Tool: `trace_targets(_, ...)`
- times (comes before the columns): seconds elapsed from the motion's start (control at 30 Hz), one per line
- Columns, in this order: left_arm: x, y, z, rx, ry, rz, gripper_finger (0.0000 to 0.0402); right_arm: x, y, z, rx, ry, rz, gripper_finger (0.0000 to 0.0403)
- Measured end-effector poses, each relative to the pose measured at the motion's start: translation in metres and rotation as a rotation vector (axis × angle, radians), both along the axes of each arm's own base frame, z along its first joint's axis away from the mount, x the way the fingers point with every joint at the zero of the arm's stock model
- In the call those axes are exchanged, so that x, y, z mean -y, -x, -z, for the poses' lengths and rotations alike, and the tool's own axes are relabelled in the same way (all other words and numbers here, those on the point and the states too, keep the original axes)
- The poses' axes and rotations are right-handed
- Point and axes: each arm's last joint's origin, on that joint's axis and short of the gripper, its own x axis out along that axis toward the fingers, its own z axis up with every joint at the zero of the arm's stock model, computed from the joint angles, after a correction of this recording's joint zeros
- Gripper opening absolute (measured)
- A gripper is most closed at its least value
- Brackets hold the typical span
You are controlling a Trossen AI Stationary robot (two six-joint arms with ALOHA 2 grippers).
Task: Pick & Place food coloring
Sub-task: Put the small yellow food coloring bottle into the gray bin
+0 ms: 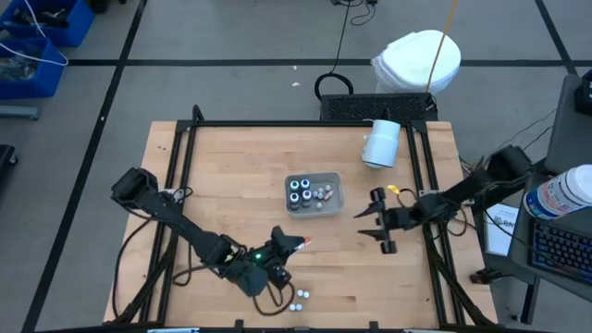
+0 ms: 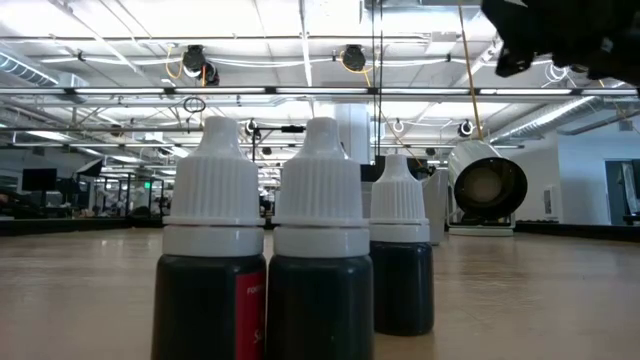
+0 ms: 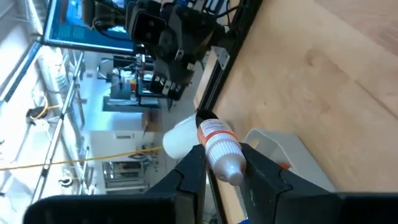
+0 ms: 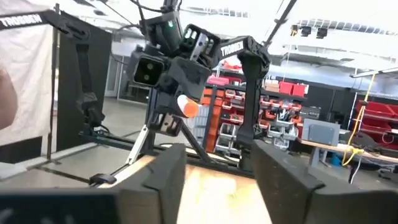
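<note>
My left gripper (image 1: 285, 248) hovers over the table's near middle, shut on a small food coloring bottle (image 3: 219, 144) with an orange-and-white label and a white cap. Several dark bottles (image 1: 298, 191) and whitish pieces (image 1: 323, 194) sit in the grey tray (image 1: 339, 185) at mid-table. Four more bottles (image 1: 297, 298) stand upright at the near edge, filling the low view (image 2: 318, 250). My right gripper (image 1: 377, 222) hangs open to the right of the tray, with nothing between its fingers (image 4: 283, 180). My left gripper pinches the bottle's white ribbed cap end (image 3: 229, 163) between its two fingers (image 3: 194, 167). The bottle lies along the fingers, its cap toward the wrist and its labelled body and orange base (image 3: 206, 117) sticking out past the fingertips. It is lifted clear of the table.
A large white cylinder (image 1: 381, 143) lies on its side at the far right of the tabletop. A black frame (image 1: 305, 123) borders the table. Bare wood lies left of the tray and between the tray and the near bottles.
</note>
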Motion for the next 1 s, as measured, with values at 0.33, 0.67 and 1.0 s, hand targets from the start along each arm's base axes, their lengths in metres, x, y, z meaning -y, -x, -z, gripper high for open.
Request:
trace_targets(0.33,-0.045,-0.031,-0.056,0.026,0.203,-0.035,0.0081,0.007,0.017,-0.007,0.073,-0.026,-0.001,0.0008)
trace_targets(0.67,-0.102,-0.037,-0.132,0.045,0.567,-0.041,0.0081,0.004,0.017,-0.005,0.073,0.042,-0.095,0.0003)
trace_targets(1.0,-0.153,-0.038,-0.143,0.039,0.83,-0.193,0.0081,0.003,0.018,-0.005,0.081,0.07,-0.11,0.0001)
